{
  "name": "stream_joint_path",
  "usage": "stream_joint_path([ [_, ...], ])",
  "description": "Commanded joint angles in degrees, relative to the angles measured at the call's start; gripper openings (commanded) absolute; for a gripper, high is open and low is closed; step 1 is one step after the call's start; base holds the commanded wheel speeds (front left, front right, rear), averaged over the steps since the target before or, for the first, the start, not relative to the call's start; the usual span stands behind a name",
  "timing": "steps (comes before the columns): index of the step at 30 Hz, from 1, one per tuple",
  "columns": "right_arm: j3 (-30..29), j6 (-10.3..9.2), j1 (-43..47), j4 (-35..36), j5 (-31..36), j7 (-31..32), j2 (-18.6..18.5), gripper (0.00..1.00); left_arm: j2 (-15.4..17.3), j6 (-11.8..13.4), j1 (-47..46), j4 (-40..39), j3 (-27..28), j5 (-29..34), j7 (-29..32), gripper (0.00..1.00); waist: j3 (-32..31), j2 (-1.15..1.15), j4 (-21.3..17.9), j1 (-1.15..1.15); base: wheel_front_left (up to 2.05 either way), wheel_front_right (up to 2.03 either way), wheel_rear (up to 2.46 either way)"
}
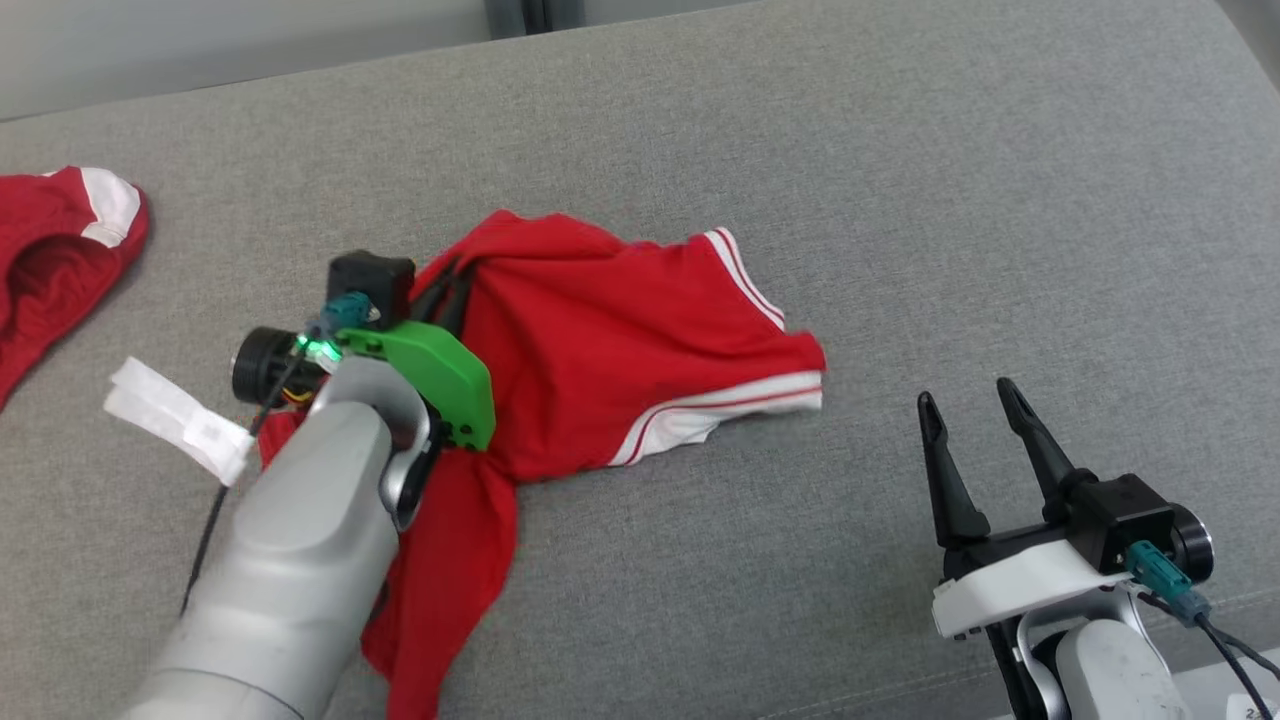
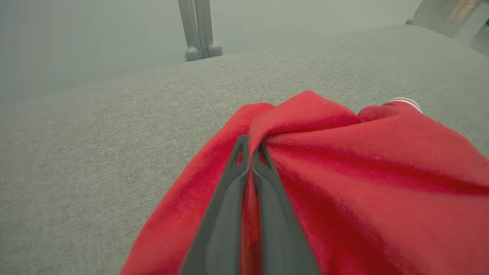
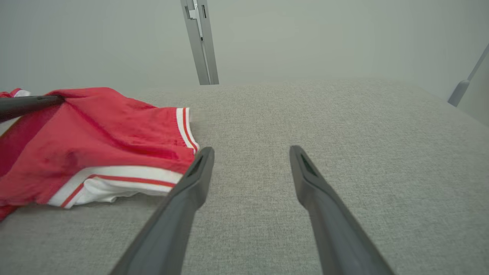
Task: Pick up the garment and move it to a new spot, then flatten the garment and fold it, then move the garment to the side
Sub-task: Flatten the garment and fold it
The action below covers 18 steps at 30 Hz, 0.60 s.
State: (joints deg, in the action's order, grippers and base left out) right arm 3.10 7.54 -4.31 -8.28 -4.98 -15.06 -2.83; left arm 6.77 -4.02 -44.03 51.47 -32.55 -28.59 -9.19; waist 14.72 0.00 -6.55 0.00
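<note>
A red garment [image 1: 600, 350] with white-and-red striped trim lies crumpled on the grey cushion [image 1: 900, 200], left of centre. My left gripper [image 1: 455, 275] is at the garment's upper left edge, shut on a pinched fold of the red cloth. The left wrist view has the two dark fingers [image 2: 267, 191] pressed together with red garment [image 2: 363, 172] bunched around their tips. My right gripper [image 1: 968, 398] rests at the lower right, open, a short way right of the garment's striped hem [image 3: 114, 179], with nothing between its fingers [image 3: 191, 183].
A second red piece with a white band [image 1: 60, 240] lies at the far left edge. A white tag [image 1: 180, 415] hangs beside my left wrist. Grey upright bars [image 2: 198, 30] stand beyond the cushion's far edge. Bare grey fabric spreads to the right and front.
</note>
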Motion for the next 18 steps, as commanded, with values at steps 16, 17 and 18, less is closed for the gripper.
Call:
stream_joint_path([
  [16, -0.46, -0.09, -1.56, -0.44, -1.15, -0.17, -0.11, 1.0, 3.85, 5.47, -6.93, 7.39, 3.51, 1.1, -6.02, 1.0, 1.48, 0.0, -0.69, 0.0, 0.0, 0.0, 0.0],
  [17, -0.75, -0.09, -1.41, -0.27, -1.25, -0.17, -0.11, 1.0, 3.9, 6.39, -6.85, 5.06, 3.78, 1.92, -6.1, 1.0, 1.55, 0.0, -0.46, 0.0, 0.0, 0.0, 0.0],
  [18, -0.95, -0.1, -1.33, -0.13, -1.33, -0.17, -0.1, 1.0, 3.72, 6.66, -6.52, 2.49, 3.87, 2.64, -6.11, 1.0, 1.62, 0.0, -0.25, 0.0, 0.0, 0.0, 0.0],
])
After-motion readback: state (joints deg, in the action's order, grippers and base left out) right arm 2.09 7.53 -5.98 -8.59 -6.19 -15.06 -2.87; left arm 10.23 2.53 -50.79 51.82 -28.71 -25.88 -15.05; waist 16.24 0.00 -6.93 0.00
